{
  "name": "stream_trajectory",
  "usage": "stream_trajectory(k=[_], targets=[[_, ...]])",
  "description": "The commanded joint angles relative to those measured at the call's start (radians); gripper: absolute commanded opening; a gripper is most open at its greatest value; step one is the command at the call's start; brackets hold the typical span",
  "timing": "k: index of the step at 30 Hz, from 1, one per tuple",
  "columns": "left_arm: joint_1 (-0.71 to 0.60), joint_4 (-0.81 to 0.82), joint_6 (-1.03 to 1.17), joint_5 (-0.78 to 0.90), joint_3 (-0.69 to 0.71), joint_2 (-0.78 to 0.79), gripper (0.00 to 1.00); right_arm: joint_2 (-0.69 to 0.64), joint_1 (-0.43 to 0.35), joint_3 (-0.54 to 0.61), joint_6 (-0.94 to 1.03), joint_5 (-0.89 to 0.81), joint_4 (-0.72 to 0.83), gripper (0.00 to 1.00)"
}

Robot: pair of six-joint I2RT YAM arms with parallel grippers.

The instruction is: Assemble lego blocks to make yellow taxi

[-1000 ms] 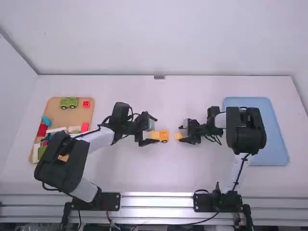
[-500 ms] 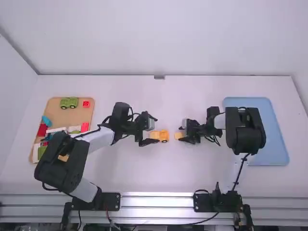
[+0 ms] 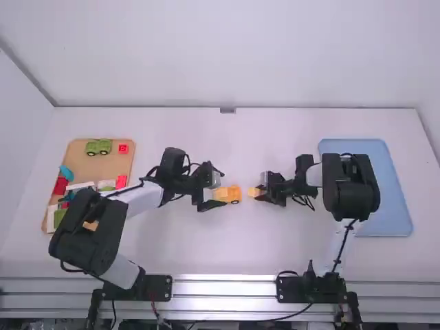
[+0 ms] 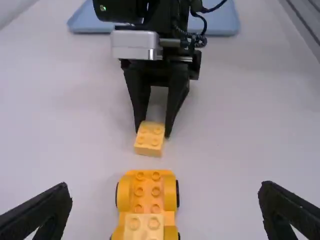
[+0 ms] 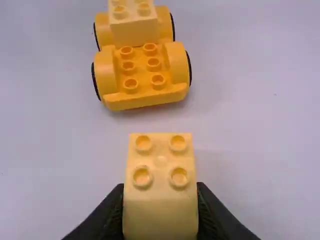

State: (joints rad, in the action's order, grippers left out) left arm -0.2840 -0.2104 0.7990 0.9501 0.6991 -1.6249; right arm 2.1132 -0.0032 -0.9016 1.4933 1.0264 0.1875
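White table: Work surface; I have both arms reaching in to its middle, facing each other.
Left arm: Extends from its base, partly over the wooden board.
Right arm: Extends across the near part of the blue tray.
Blue tray: Lies at the table's right side.
Wooden board: Lies at the left side, bearing a green vehicle and loose pieces.
Left gripper: Fingers spread wide, pads touching nothing. I judge it placed to steady the car base.
Right gripper: Fingers pinch the pale yellow block by its sides.
Car base: Yellow-orange, upright on its wheels, between the grippers. Studs at the end facing the right gripper are bare, so I rate the taxi as partly built.
Seated block: Pale yellow, on the other end of the car base. I count this step as done.
Pale yellow block: Studs up, near the car base and apart from it. Fitting it remains; I expect its place is on the build, and would check stud alignment first. I cannot tell whether further parts are due.
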Motion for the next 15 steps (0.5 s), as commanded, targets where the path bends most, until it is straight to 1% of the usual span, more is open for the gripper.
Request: stream_trajectory(k=[1, 4, 7, 8, 10, 11, 12, 15], targets=[[0.003, 0.004, 0.039, 0.026, -0.023, -0.019, 0.99, 0.019, -0.003, 0.000, -0.001, 0.031, 0.016, 0.28], [0.003, -0.035, 0.006, 0.027, -0.026, -0.049, 0.99, 0.013, -0.003, -0.024, -0.001, 0.035, 0.066, 0.27], [0.003, -0.089, 0.003, 0.026, -0.026, -0.104, 0.99, 0.006, -0.002, -0.079, 0.005, 0.031, 0.177, 0.27], [0.003, -0.091, 0.004, 0.026, -0.026, -0.106, 0.99, 0.006, -0.002, -0.082, 0.007, 0.031, 0.184, 0.27], [0.003, -0.135, 0.005, 0.024, -0.025, -0.151, 0.99, 0.005, -0.003, -0.126, 0.097, 0.045, 0.293, 0.27], [0.003, -0.153, 0.000, 0.009, -0.025, -0.170, 0.99, 0.003, -0.003, -0.138, 0.137, 0.053, 0.330, 0.30], [0.003, -0.166, -0.009, -0.002, -0.025, -0.182, 0.99, 0.001, -0.003, -0.148, 0.169, 0.057, 0.359, 0.31], [0.003, -0.227, -0.055, -0.024, -0.025, -0.226, 0.99, -0.010, -0.003, -0.182, 0.245, 0.058, 0.450, 0.31]])
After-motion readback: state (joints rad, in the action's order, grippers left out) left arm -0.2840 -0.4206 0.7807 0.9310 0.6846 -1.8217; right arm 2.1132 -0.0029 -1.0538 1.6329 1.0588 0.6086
